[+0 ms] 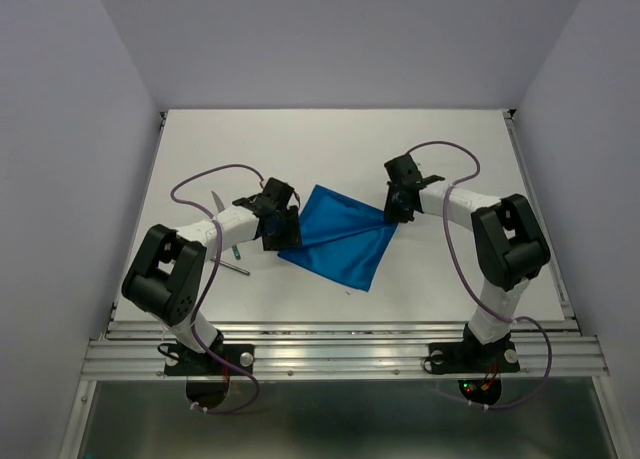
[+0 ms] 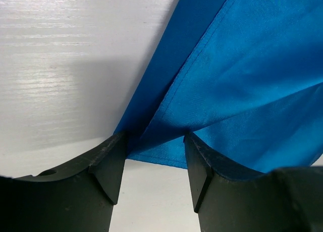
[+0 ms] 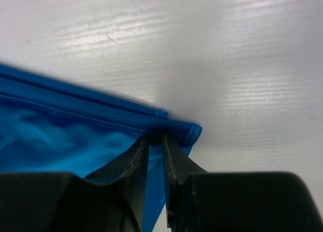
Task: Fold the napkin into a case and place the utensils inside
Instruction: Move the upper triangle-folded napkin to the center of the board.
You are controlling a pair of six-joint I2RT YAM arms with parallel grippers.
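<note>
The bright blue napkin (image 1: 340, 239) lies creased and partly doubled over in the middle of the table. My left gripper (image 1: 283, 235) stands open at its left corner; in the left wrist view the napkin (image 2: 237, 75) has its hem just between the gripper's (image 2: 154, 141) fingertips, with bare table showing in the gap. My right gripper (image 1: 397, 215) is shut on the right corner; the right wrist view shows the napkin (image 3: 60, 136) pinched in the narrow gap of the gripper (image 3: 155, 139). The utensils lie under my left arm: a teal-green handle (image 1: 239, 249) and a slim grey piece (image 1: 236, 269).
A grey blade tip (image 1: 214, 200) pokes out behind my left forearm. The white table (image 1: 330, 144) has walls on the left, the right and behind. A metal rail (image 1: 340, 351) runs along its near edge.
</note>
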